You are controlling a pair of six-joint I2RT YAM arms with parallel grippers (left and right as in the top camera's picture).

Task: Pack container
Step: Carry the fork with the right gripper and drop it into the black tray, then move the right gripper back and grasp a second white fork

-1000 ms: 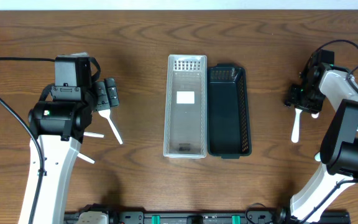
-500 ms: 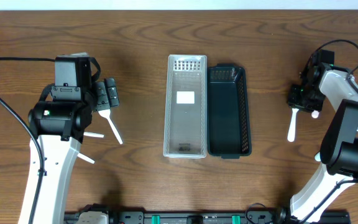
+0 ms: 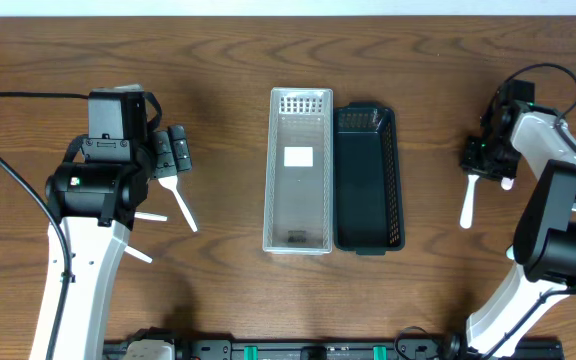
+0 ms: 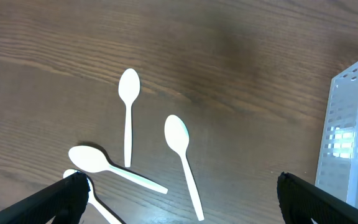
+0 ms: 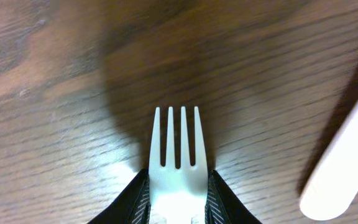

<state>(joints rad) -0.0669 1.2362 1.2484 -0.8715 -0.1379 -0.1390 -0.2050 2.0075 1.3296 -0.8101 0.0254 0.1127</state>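
A clear container (image 3: 298,238) and a black container (image 3: 369,243) stand side by side mid-table; both look empty. My right gripper (image 3: 481,160) is at the far right, shut on a white plastic fork (image 5: 177,144) just above the wood, tines pointing out past the jaws (image 5: 178,183). A white utensil (image 3: 468,202) hangs below that gripper in the overhead view. My left gripper (image 3: 172,152) is open and empty over several white spoons (image 3: 181,206). In the left wrist view (image 4: 179,208) the spoons (image 4: 180,144) lie between and ahead of the wide-apart fingers.
A second white handle (image 5: 345,160) lies to the right of the held fork. The clear container's corner (image 4: 353,134) shows at the right edge of the left wrist view. Bare wood lies between the spoons and the containers.
The white utensil under my right gripper has swung slightly left. My left arm and the spoons have not moved.
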